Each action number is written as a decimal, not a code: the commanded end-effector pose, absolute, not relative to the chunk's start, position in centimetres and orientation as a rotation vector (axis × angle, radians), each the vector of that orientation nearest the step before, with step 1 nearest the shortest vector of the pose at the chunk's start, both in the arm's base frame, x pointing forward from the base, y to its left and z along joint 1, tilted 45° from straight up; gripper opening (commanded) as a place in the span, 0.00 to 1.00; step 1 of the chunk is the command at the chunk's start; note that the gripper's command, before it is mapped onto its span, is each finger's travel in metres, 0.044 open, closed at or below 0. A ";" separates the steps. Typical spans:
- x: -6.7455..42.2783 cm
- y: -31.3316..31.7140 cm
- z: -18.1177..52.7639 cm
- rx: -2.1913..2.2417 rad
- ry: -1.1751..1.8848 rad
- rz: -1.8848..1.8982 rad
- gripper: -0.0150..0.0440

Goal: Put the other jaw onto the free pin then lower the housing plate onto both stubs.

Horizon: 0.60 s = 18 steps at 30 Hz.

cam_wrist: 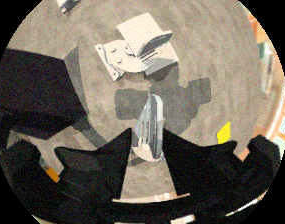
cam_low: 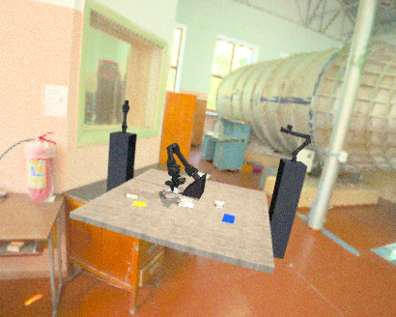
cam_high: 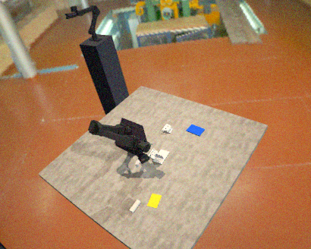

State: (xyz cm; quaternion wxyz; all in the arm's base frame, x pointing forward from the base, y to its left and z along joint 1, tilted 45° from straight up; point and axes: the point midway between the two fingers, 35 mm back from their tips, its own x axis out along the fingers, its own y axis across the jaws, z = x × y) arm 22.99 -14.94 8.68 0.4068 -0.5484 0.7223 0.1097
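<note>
My gripper [cam_high: 140, 161] [cam_low: 175, 188] [cam_wrist: 145, 129] is shut on a loose white jaw [cam_wrist: 153, 111]. The jaw stands on edge between the fingertips, over the table beside the base assembly. The white base assembly [cam_low: 185, 203] [cam_wrist: 107, 61] lies beyond the fingertips in the wrist view, with a curved jaw [cam_wrist: 134, 65] on it and a pale square face [cam_wrist: 143, 31] rising behind. Small round studs show at its left; whether one is the free pin I cannot tell. A small white piece with dark spots [cam_high: 167, 128] [cam_low: 219, 204], apparently the housing plate, lies apart from the assembly.
A dark panel [cam_high: 136, 128] [cam_low: 195, 187] [cam_wrist: 38, 90] stands close beside the arm. A blue square [cam_high: 195, 130] [cam_low: 228, 218], a yellow square [cam_high: 154, 200] [cam_low: 139, 204] [cam_wrist: 224, 133] and a white bar [cam_high: 135, 206] [cam_low: 131, 196] lie on the table [cam_high: 218, 159] [cam_low: 219, 237].
</note>
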 end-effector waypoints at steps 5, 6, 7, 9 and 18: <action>23.1 -14.0 10.1 -1.387 1.817 0.262 0.48; 23.1 -14.0 10.1 -1.387 1.817 0.262 0.48; 23.1 -13.9 10.0 -1.385 1.816 0.259 0.48; 23.3 -13.7 9.7 -1.367 1.811 0.239 0.48; 24.4 -11.7 7.8 -1.246 1.780 0.105 0.48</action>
